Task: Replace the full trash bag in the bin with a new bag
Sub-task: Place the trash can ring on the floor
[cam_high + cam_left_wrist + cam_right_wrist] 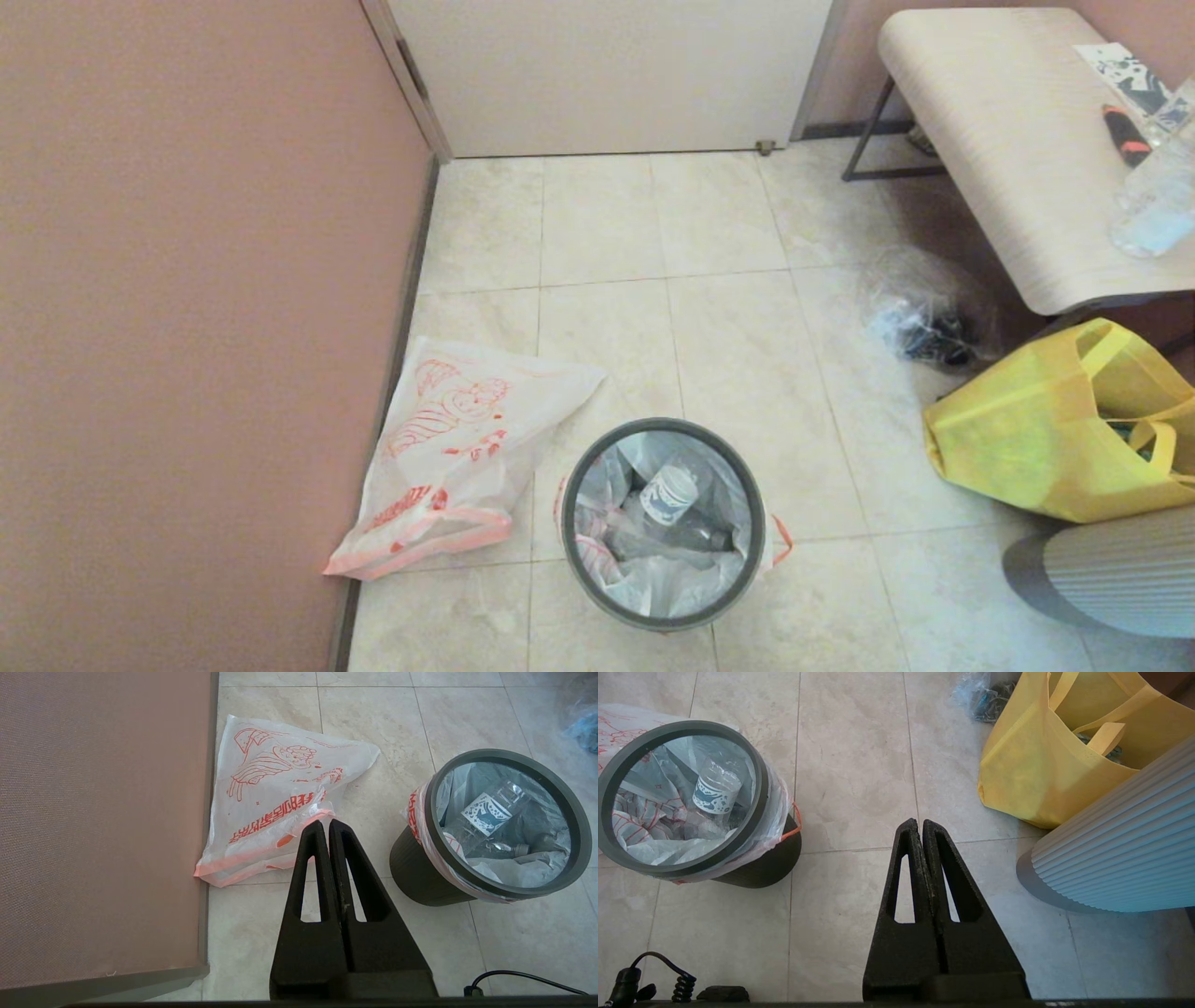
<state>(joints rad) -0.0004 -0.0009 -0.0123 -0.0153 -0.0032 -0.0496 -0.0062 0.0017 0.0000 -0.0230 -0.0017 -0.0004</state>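
The small black bin with a grey ring rim stands on the tiled floor in front of me. The full trash bag lines it, and a clear bottle shows inside. Its orange-red edges hang over the rim. The new bag lies flat on the floor to the bin's left, against the pink wall. Neither gripper appears in the head view. My left gripper is shut and empty, high above the floor between the new bag and the bin. My right gripper is shut and empty, over bare tiles to the right of the bin.
A yellow bag sits on the floor at the right, beside a grey ribbed rounded object. A clear film bag with dark items lies under a light bench. The pink wall bounds the left side.
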